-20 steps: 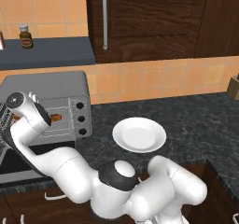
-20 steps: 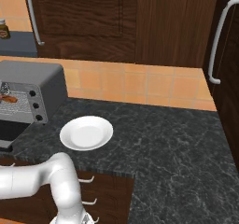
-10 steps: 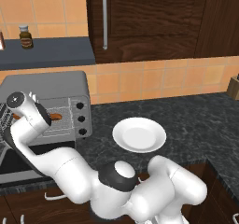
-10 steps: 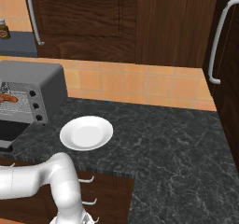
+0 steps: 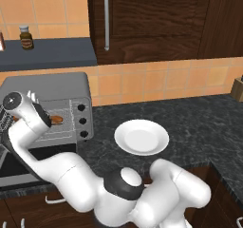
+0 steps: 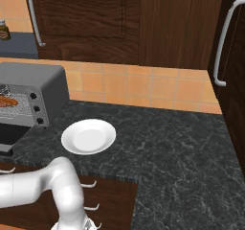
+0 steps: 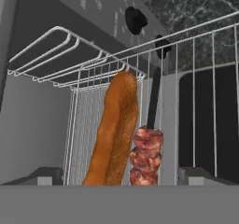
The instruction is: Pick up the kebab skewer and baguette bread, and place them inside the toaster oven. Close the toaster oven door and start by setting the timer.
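Through the hand view I see my claw [image 7: 119, 181] spread wide, holding nothing. The baguette bread [image 7: 113, 135] lies on the wire rack [image 7: 196, 73] inside the toaster oven [image 5: 61, 91], with the kebab skewer [image 7: 147, 155] just beside it. The toaster oven door [image 5: 21, 167] hangs open.

Both base views look forward and down on the dark counter; they share the white plate [image 5: 141, 137] [image 6: 88, 136] and the toaster oven [image 5: 64, 106] [image 6: 33, 92], at centre left of each frame. The hand view sits very close inside the oven, facing the baguette bread [image 7: 113, 132] on the wire rack [image 7: 196, 92]
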Available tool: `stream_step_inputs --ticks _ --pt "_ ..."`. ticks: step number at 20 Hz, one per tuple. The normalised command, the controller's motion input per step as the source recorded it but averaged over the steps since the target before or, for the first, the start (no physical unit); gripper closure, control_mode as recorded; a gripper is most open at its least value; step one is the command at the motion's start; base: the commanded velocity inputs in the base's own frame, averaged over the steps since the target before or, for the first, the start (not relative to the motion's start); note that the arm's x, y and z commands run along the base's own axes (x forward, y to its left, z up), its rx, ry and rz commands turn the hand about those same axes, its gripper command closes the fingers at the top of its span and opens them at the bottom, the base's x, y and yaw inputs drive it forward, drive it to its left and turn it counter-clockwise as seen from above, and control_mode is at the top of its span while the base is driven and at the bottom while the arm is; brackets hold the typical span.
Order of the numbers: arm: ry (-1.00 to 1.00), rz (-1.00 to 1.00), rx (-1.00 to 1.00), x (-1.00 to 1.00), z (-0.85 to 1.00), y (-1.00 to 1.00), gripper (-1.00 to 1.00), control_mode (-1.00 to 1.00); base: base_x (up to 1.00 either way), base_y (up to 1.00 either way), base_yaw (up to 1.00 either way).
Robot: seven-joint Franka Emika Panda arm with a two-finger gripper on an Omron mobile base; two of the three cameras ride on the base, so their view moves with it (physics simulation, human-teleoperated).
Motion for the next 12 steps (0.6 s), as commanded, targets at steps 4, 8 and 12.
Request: stream_step_inputs --ticks 4,8,12 --pt "0.00 0.01 -0.10 -0.57 0.23 -0.43 -1.00 -1.00 0.00 0.00 0.00" --pt "0.01 0.21 -0.19 -0.38 -0.02 -0.52 -1.00 -1.00 0.00 0.00 0.00" --pt "0.08 0.25 -0.42 -0.37 -0.35 -0.24 -1.00 -1.00 0.00 0.00 0.00"
